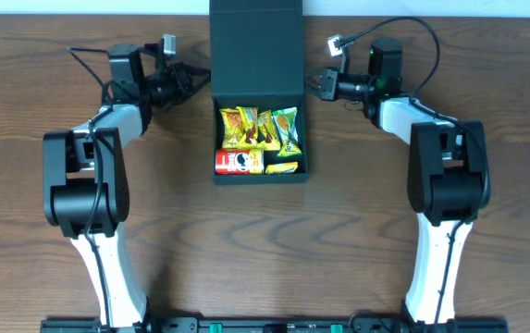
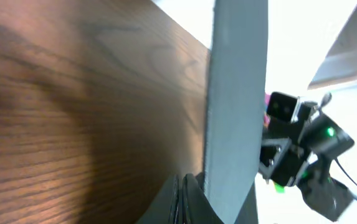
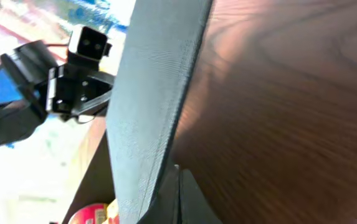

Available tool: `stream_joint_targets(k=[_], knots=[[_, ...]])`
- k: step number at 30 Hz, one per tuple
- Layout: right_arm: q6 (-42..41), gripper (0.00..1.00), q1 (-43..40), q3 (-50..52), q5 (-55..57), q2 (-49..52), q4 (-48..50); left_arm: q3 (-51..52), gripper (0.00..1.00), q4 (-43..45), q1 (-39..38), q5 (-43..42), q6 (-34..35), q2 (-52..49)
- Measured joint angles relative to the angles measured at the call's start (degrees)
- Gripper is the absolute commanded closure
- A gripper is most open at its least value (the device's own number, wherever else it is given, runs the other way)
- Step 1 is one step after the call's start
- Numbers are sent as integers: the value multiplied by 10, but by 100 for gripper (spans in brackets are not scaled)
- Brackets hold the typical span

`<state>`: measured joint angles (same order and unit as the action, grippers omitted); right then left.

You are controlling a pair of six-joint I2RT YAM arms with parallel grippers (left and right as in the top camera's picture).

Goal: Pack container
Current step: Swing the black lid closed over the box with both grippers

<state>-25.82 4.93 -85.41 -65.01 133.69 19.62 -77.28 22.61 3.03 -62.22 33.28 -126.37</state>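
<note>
The container [image 1: 260, 178] is a dark square box in the middle of the wooden table, its flap lid [image 1: 256, 46] raised at the far side. Inside lie yellow snack packets [image 1: 240, 127], a green packet [image 1: 286, 128], a red can [image 1: 238, 162] and a small yellow packet [image 1: 283, 167]. My left gripper [image 1: 198, 81] is shut, its tips against the lid's left edge; the left wrist view shows its fingers [image 2: 184, 193] beside the lid [image 2: 237, 93]. My right gripper [image 1: 315, 85] is shut against the lid's right edge [image 3: 156, 93], fingers [image 3: 178, 186] together. The red can [image 3: 88, 214] shows below.
Each wrist view shows the opposite arm beyond the lid: the right arm [image 2: 303, 149] and the left arm [image 3: 72, 74]. Both arm bases stand at the table's near edge. Wooden tabletop [image 1: 265, 250] lies in front of the box.
</note>
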Motion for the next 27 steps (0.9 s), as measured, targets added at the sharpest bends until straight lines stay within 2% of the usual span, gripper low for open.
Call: stream_joint_targets(k=[6,11,22,27], knots=[[35,99,-4,0,-49,0,4,0,94,0,3,-61,-75,0],[47,99,-4,0,-66,0,27,0,94,5,5,-80,-105,0],[53,99,-6,0,-69,0,110,0,94,64,6,-79,-113,0],[39,99,-6,-2,-73,0,184,0,94,95,6,-82,-114,0]])
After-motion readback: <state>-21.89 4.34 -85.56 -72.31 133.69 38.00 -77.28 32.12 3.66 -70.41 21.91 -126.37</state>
